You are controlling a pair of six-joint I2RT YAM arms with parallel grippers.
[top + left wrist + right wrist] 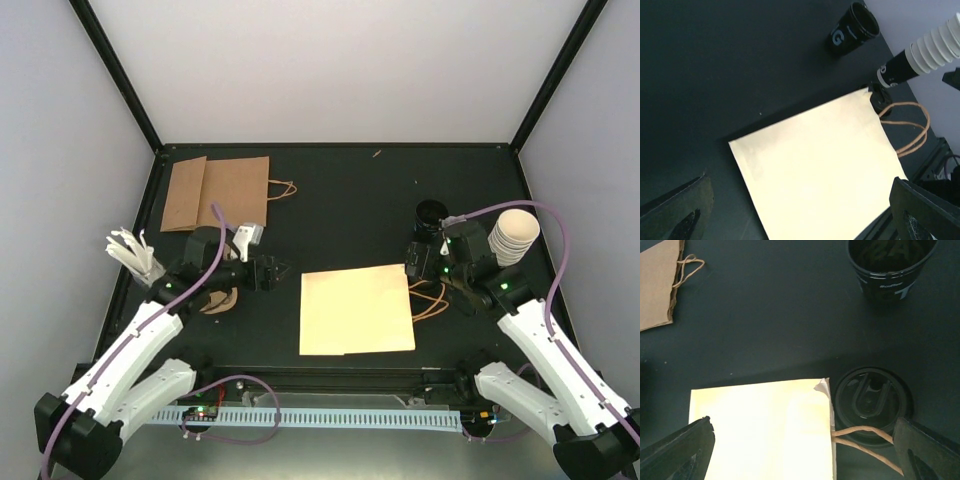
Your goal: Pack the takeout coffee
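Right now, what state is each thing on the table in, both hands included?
Cream paper bag: lying flat, unopened, handles toward the right arm.
Brown paper bag: lying flat.
Black cup: upright, no lid.
Black lid: flat on the table, bag handle across its edge.
White paper cups: nested in a stack.
Left hand: open, empty.
Right hand: open, empty.

Black cup (887, 265), lid (871, 400), paper cups (514, 235) beside cream bag's (355, 310) handles.
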